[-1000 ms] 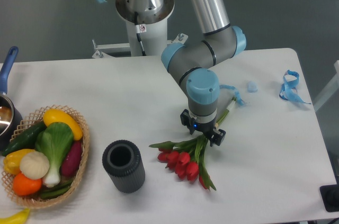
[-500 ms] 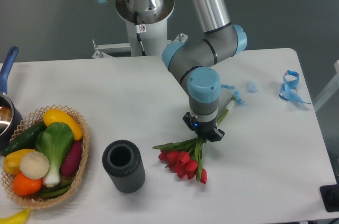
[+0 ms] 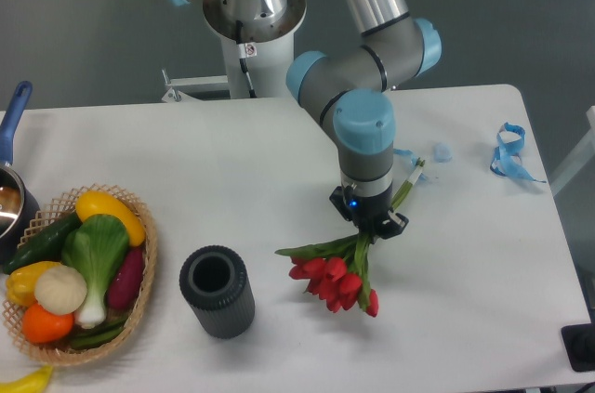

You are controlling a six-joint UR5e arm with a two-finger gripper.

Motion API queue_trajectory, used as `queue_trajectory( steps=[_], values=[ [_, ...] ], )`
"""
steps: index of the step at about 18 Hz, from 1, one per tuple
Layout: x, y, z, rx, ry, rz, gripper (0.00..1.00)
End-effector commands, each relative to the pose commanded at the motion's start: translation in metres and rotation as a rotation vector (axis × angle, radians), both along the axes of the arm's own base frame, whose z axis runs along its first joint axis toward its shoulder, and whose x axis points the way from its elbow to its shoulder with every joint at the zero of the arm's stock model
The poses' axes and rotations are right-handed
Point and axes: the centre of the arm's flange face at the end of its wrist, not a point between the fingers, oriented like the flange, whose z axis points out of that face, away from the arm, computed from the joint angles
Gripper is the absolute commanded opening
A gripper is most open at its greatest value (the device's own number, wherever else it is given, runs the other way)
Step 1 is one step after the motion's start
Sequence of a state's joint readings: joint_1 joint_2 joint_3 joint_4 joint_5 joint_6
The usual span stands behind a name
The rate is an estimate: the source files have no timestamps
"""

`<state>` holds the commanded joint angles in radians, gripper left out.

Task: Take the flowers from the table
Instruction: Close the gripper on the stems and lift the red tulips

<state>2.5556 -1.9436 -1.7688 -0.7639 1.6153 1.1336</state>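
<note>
Camera view, near to far: a dark ribbed cylinder [image 3: 217,291] stands upright near the front edge, with a wicker basket [image 3: 139,268] of vegetables to its left. Right of the cylinder, the flowers [image 3: 337,277] hang with red heads down and toward the front, stems running up and back into the gripper [image 3: 370,226], whose jaws are closed on the stems just above the leaves; gripping there likely keeps the bunch balanced and spares the blooms. Whether the heads touch the table [image 3: 232,161] or hang just clear cannot be told. The stem ends poke out behind the wrist toward the far right. Farther right lie a blue ribbon [image 3: 508,153] and a small pale blue scrap [image 3: 442,151]. At the far left edge sits a pot with a blue handle [image 3: 13,114]. Beyond the smooth white tabletop stands the arm's base, against a grey floor.
</note>
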Motion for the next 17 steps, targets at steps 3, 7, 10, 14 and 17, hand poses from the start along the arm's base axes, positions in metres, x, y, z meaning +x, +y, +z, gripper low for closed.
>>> queue_trajectory(
  steps=[3, 7, 10, 14, 17],
  values=[
    [-0.008, -0.001, 0.011, -0.002, -0.001, 0.009, 0.0],
    [-0.031, 0.0, 0.045, -0.015, -0.044, 0.047, 0.0],
    [-0.032, 0.007, 0.057, -0.016, -0.049, 0.039, 0.0],
    [-0.032, 0.01, 0.059, -0.018, -0.044, 0.034, 0.0],
    [-0.032, 0.01, 0.06, -0.021, -0.042, 0.033, 0.0]
  ],
)
